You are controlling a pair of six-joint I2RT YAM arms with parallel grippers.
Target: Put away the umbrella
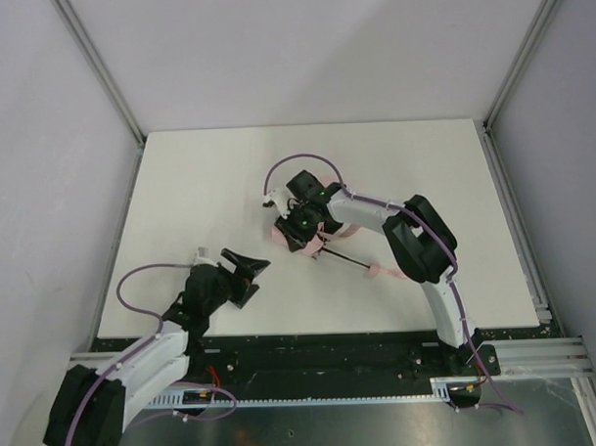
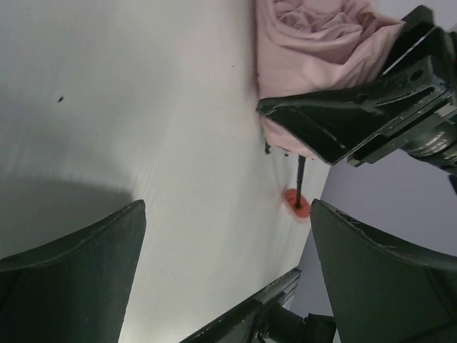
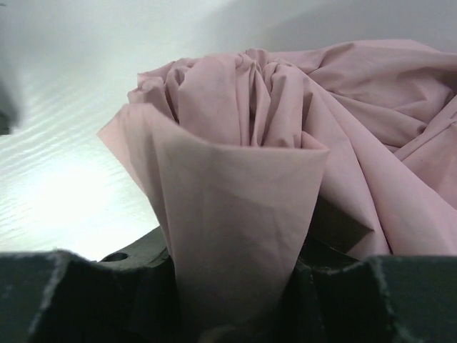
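The umbrella lies mid-table, its pale pink fabric bunched under my right gripper. Its thin black shaft runs right to a small pink handle. In the right wrist view a fold of the pink fabric stands pinched between the jaws of the right gripper, which is shut on it. My left gripper hovers open to the left of the umbrella, holding nothing. The left wrist view shows the left gripper wide open, facing the fabric, shaft and handle.
The white table ends at a black rail at the near edge. Grey walls with metal frame posts enclose the table on three sides. A purple cable loops above the right wrist.
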